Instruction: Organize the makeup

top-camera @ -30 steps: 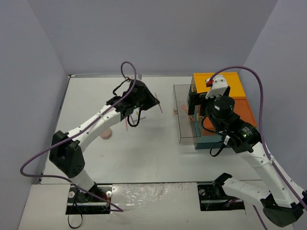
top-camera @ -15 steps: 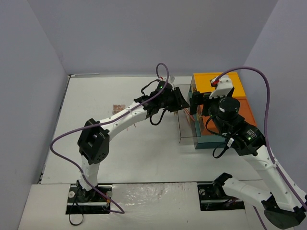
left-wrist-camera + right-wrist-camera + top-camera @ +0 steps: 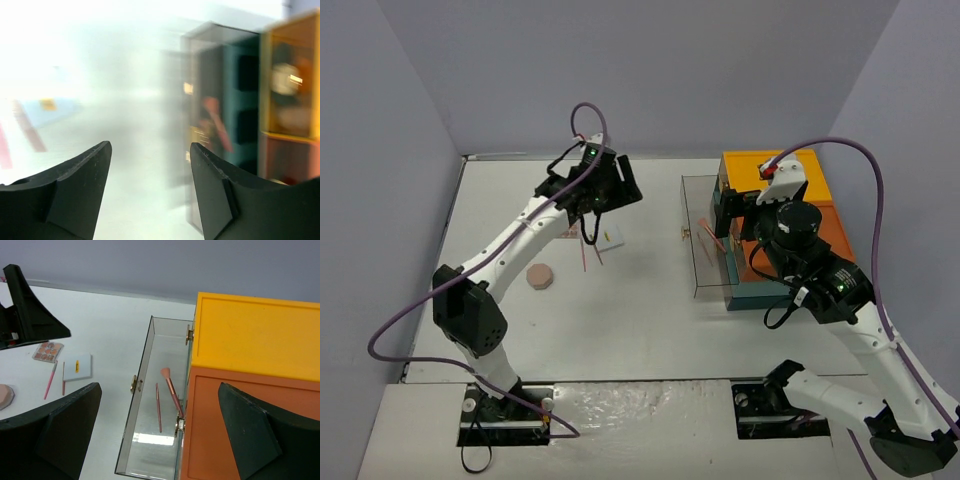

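My left gripper (image 3: 618, 190) hangs open and empty over the back left of the table, above the makeup; its view is blurred and shows nothing between the fingers (image 3: 85, 170). Below it lie a white card (image 3: 613, 237), two red pencils (image 3: 585, 252) and a pink compact (image 3: 540, 275). The right wrist view also shows the pink-squared palette (image 3: 47, 351), the card (image 3: 77, 366) and the pencils (image 3: 50, 380). A pink brush (image 3: 170, 387) and a thin pencil (image 3: 158, 407) lie in the clear drawer (image 3: 145, 390). My right gripper (image 3: 159, 390) is open above that drawer.
The orange, yellow and teal box (image 3: 790, 200) stands at the right with its clear drawer pulled out toward the middle. Grey walls close in the table on the left, back and right. The left arm (image 3: 510, 245) crosses the left half.
The left arm reached to the clear drawer half a second ago, then swung back to the back left. Its jaws went from shut to open. The right arm held still.
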### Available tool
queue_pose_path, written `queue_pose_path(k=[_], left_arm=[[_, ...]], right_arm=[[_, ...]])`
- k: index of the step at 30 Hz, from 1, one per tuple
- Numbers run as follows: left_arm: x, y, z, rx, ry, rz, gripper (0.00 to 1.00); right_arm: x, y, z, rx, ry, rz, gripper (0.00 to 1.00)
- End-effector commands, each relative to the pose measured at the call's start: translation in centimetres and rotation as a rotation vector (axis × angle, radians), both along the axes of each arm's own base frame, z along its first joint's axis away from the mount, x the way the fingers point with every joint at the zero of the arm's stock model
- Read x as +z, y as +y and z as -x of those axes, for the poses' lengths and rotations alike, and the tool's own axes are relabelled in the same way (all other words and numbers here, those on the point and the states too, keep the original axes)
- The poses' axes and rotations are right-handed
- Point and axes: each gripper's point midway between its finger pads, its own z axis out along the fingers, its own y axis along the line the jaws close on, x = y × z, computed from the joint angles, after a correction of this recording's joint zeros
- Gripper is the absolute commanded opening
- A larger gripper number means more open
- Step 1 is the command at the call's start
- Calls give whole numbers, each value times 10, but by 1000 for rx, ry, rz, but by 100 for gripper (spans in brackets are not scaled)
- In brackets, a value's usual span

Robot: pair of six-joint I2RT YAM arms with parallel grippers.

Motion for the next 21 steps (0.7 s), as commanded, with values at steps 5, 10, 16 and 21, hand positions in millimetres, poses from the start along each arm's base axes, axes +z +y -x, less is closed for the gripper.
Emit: queue_pose_path(k=[5,10,16,21], left_arm=[[-104,119,4,93,247,-342,53],[-149,137,-11,88,341,-402,52],[-179,147,-29,103,402,-430,48],[-193,151,-33,109,426,-435,43]], right_arm=[[24,6,-6,7,-71,-60,100],[25,5,-6,6,-75,-55,100],[25,2,-3,0,-78,-61,100],[25,-1,-2,-13,-82,-63,100]])
